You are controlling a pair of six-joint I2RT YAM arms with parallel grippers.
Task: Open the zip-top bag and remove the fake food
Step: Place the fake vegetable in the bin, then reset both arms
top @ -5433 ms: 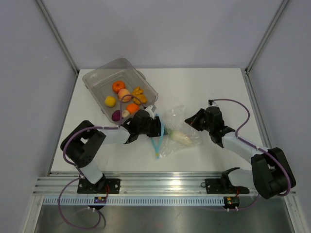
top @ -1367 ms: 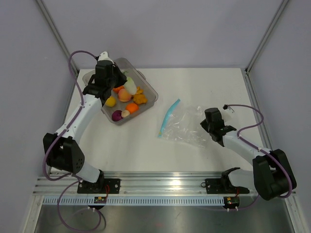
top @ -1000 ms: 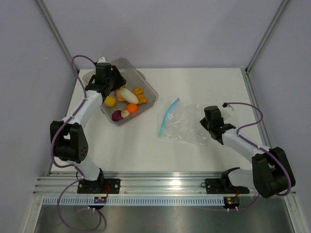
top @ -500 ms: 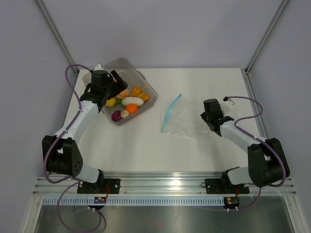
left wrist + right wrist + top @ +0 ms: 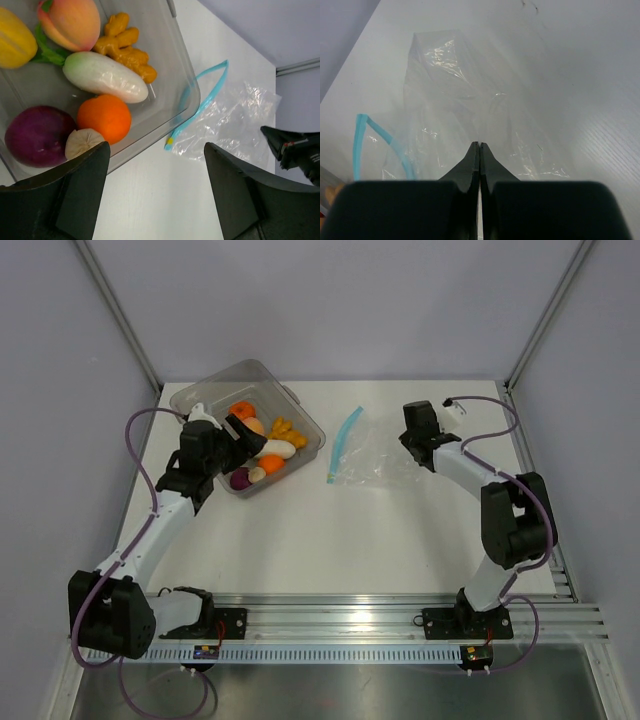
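Note:
The zip-top bag (image 5: 375,455) (image 5: 235,120) (image 5: 465,100) lies flat and looks empty on the table, its light-blue zip strip (image 5: 343,440) hanging open toward the tub. My right gripper (image 5: 410,443) (image 5: 480,145) is shut on the bag's right edge. The fake food sits in the clear tub (image 5: 200,400): a white radish (image 5: 105,77), an orange (image 5: 104,116), a purple onion (image 5: 37,135), a peach (image 5: 70,20), a yellow piece (image 5: 15,42), ginger (image 5: 125,47) and garlic (image 5: 82,142). My left gripper (image 5: 245,440) (image 5: 156,150) hangs open and empty over the tub's near corner.
The tub stands at the back left, tilted to the table's edges. Frame posts rise at both back corners. The right arm's cable (image 5: 480,405) loops near the back right edge.
My left gripper opened, left the white radish in the tub and drew back toward the near left. My right gripper dragged the bag away from me, toward the back of the table.

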